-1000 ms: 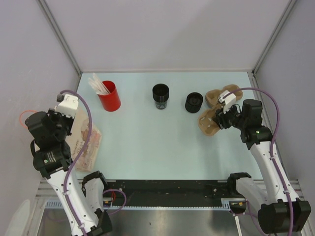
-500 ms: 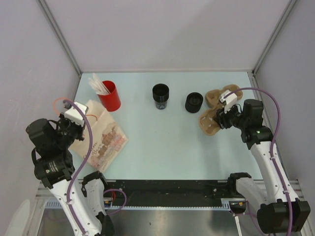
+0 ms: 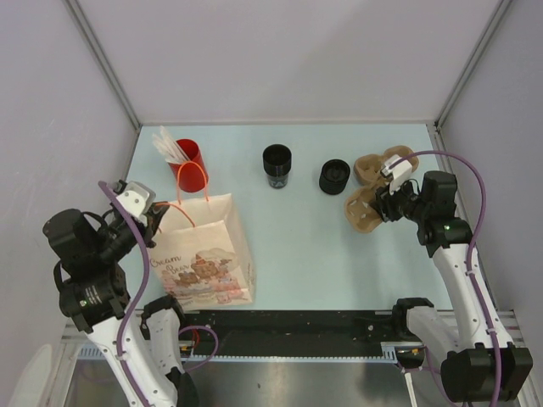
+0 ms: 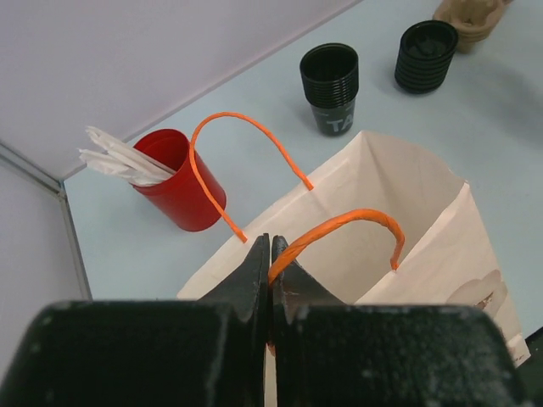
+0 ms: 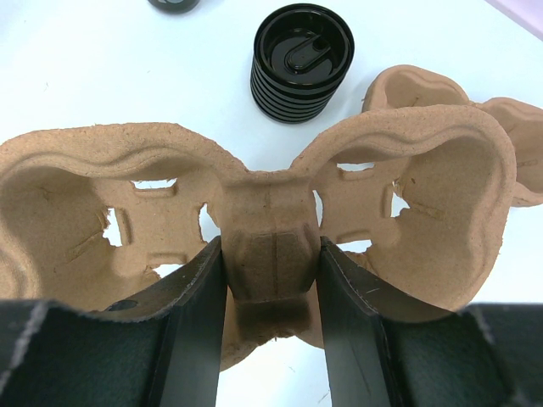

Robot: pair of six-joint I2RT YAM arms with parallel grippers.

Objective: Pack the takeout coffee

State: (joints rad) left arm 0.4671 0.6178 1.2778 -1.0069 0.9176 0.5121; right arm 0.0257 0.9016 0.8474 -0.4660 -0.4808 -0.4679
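Takeout coffee (image 3: 277,163) upright; lids (image 3: 334,175) just beside.

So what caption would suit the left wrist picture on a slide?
Left tool pinching the paper bag's orange handle, coffee cup and red cup standing behind.

Pale blue tabletop (image 3: 305,246), plain grey walls (image 3: 280,59), even light
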